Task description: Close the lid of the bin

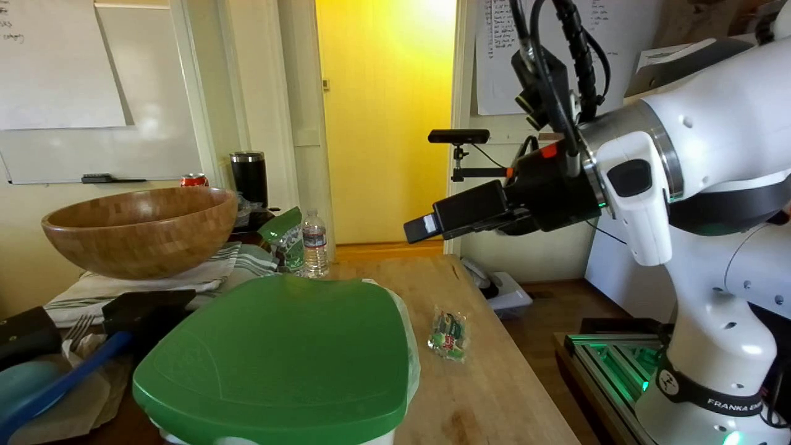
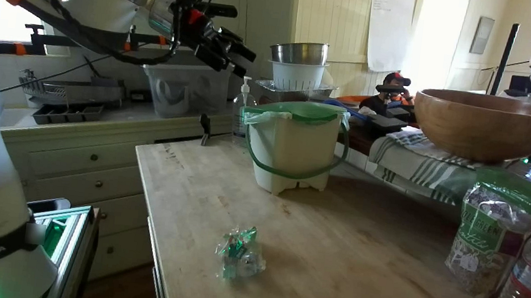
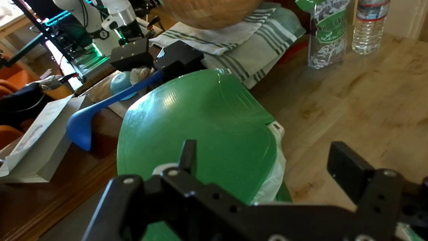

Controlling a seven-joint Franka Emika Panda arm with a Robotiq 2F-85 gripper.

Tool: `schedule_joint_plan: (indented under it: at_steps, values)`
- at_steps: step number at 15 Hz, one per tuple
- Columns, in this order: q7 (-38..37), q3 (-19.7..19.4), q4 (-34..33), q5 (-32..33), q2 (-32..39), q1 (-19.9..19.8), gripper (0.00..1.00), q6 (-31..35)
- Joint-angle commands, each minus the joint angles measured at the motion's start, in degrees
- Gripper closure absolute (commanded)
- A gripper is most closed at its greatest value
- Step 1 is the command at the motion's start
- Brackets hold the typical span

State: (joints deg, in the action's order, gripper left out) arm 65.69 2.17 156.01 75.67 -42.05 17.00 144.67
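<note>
We list one black two-fingered gripper (image 3: pixel 264 162), its fingers (image 3: pixel 188 155) parted wide, the whole sloping downward to the tips. Directly behind it we enter one white wrist (image 1: pixel 646 228), metal-collared; farther back, one white arm (image 1: pixel 729 111), its base (image 1: pixel 686 417) lower than the gripper in both exterior views.

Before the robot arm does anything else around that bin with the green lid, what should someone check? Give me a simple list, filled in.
1. The gripper is open: ok, jaws stand wide apart, holding nothing.
2. It is clear of the lid: ok, apart from it in both exterior views.
3. The bin is upright: ok, standing on the table.
4. The lid lies over the bin: ok.
5. The bag liner is tucked in: not ok, it sticks out under the lid's edge.
6. The lid is fully pressed down: cannot tell.
</note>
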Motion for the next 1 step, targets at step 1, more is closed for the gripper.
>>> schedule_joint_plan:
  at_steps: [1]
  values:
    - [0.17,0.32,-0.05,-0.33,0.01,-0.31,0.00,0.09]
